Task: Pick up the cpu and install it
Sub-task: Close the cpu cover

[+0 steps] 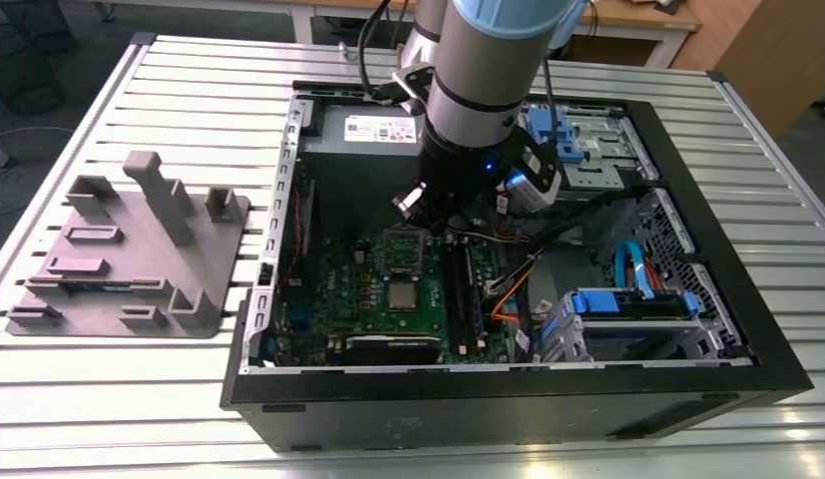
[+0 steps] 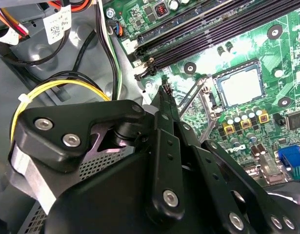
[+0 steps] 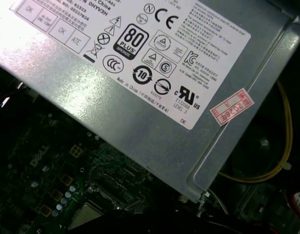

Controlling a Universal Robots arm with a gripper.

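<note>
Hovering over motherboard (image 1: 385,299); cpu (image 1: 404,294) seated in socket, just nearside of gripper (image 1: 432,215); fingers shut, empty.

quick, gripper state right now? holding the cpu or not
Gripper: shut, with nothing visible between its tips; the cpu sits in its socket on the motherboard, apart from the gripper.

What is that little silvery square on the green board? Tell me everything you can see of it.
The cpu is a small flat square chip with a pale, matte metal top. It lies level in its socket on the green motherboard, whose metal frame is hinged open beside it. In the exterior view it sits mid-board, and nothing rests on it.
</note>
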